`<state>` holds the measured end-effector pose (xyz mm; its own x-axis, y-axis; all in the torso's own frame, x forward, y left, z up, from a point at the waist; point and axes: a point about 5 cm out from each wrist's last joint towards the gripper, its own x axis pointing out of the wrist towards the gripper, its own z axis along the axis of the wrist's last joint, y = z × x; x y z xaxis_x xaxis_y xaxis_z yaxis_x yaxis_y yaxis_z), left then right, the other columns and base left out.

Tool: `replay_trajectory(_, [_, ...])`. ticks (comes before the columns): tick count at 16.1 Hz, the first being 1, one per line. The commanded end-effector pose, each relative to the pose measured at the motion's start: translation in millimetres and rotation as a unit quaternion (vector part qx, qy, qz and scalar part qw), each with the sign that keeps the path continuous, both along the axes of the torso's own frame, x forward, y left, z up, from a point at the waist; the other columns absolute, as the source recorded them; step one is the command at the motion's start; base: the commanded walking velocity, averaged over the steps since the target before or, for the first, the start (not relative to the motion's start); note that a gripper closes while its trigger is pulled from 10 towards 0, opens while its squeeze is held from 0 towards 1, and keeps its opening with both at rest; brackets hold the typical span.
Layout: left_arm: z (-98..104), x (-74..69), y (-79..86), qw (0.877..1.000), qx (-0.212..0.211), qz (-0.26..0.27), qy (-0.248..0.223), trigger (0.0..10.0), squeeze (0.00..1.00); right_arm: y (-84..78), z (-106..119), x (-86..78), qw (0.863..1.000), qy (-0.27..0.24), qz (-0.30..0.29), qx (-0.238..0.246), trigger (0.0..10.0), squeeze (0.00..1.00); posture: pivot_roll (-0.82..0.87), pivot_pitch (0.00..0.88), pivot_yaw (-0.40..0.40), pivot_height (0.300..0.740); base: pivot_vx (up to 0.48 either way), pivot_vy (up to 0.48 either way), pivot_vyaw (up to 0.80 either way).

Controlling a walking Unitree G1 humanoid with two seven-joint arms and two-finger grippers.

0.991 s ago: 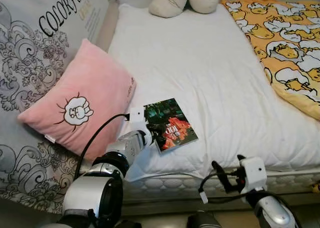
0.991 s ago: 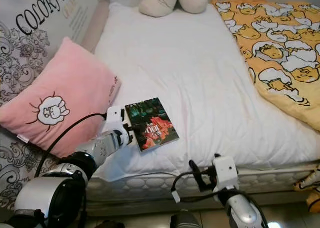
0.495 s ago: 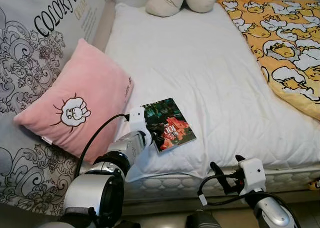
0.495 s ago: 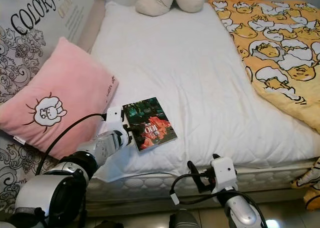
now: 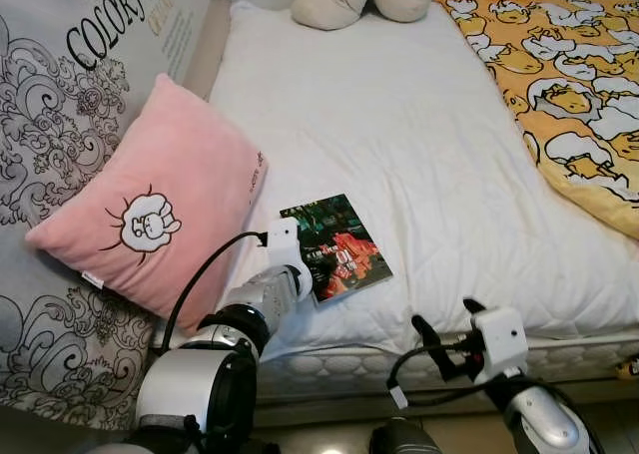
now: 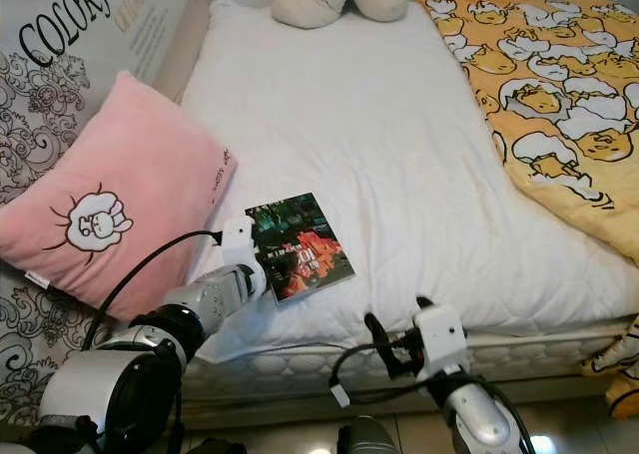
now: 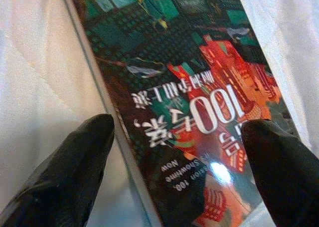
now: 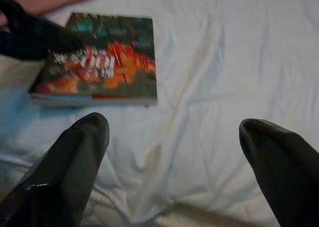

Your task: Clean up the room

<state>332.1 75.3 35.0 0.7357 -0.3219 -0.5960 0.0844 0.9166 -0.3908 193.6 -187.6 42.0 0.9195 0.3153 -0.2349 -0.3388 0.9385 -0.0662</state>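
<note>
The left gripper [image 5: 312,262] now sits a little further forward over the book [image 5: 337,246] than a second ago, its white wrist block closer to the book's near left corner. In the left wrist view its fingers [image 7: 75,162] are spread, one over the white quilt [image 5: 419,155] just beside the book's edge, the other over the cover. The book itself lies where it did on the quilt. The right gripper [image 5: 444,334] has risen slightly and shifted a touch toward the left along the mattress edge, its fingers [image 8: 75,157] apart. The whole scene has slid slightly in both eye views, which is the head camera moving.
</note>
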Motion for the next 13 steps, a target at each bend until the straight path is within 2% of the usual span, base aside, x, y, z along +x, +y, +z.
replay_trajectory(1, [4, 2.8, -2.1, 1.0, 0.005, -0.003, -0.003, 10.0, 0.0, 5.7, 3, -3.1, 1.0, 0.005, 0.013, 0.001, 10.0, 0.0, -0.26, 0.052, 0.044, 0.704, 0.0, 0.0, 0.0])
replay_trajectory(6, [1, -0.7, -9.2, 1.0, 0.002, -0.008, 0.007, 10.0, 0.0, 8.4, 7, -10.9, 1.0, 0.016, 0.016, 0.0, 10.0, 0.0, -0.27, 0.07, 0.049, 0.704, 0.0, 0.0, 0.0])
replay_trajectory(7, [3, 1.6, -5.7, 0.998, 0.055, -0.024, -0.013, 10.0, 0.0, 8.8, 8, -12.2, 1.0, 0.017, 0.015, -0.001, 10.0, 0.0, -0.28, 0.072, 0.052, 0.704, 0.0, 0.0, 0.0])
replay_trajectory(8, [6, 5.5, 0.6, 0.991, 0.124, -0.042, -0.04, 10.0, 0.0, 8.6, 10, -12.7, 1.0, 0.016, 0.014, -0.001, 10.0, 0.0, -0.28, 0.073, 0.056, 0.704, 0.0, 0.0, 0.0])
replay_trajectory(9, [17, 16.0, 12.1, 0.966, 0.234, -0.053, -0.1, 10.0, 0.0, 8.3, 11, -12.7, 1.0, 0.015, 0.011, -0.001, 10.0, 0.0, -0.27, 0.069, 0.06, 0.704, 0.0, 0.0, 0.0])
replay_trajectory(10, [23, 20.5, 17.7, 0.952, 0.276, -0.047, -0.123, 10.0, 0.0, 8.6, 11, -12.8, 1.0, 0.016, 0.01, -0.001, 10.0, 0.0, -0.27, 0.065, 0.063, 0.704, 0.0, 0.0, 0.0])
replay_trajectory(11, [32, 26.6, 28.7, 0.932, 0.327, -0.023, -0.155, 10.0, 0.0, 10.1, 9, -12.2, 1.0, 0.018, 0.008, 0.001, 10.0, 0.0, -0.26, 0.056, 0.067, 0.704, 0.0, 0.0, 0.0])
replay_trajectory(13, [35, 27.7, 33.1, 0.926, 0.336, -0.009, -0.173, 10.0, 0.0, 12.6, 10, -8.1, 1.0, 0.016, 0.008, 0.004, 10.0, 0.0, -0.25, 0.048, 0.066, 0.704, 0.0, 0.0, 0.0])
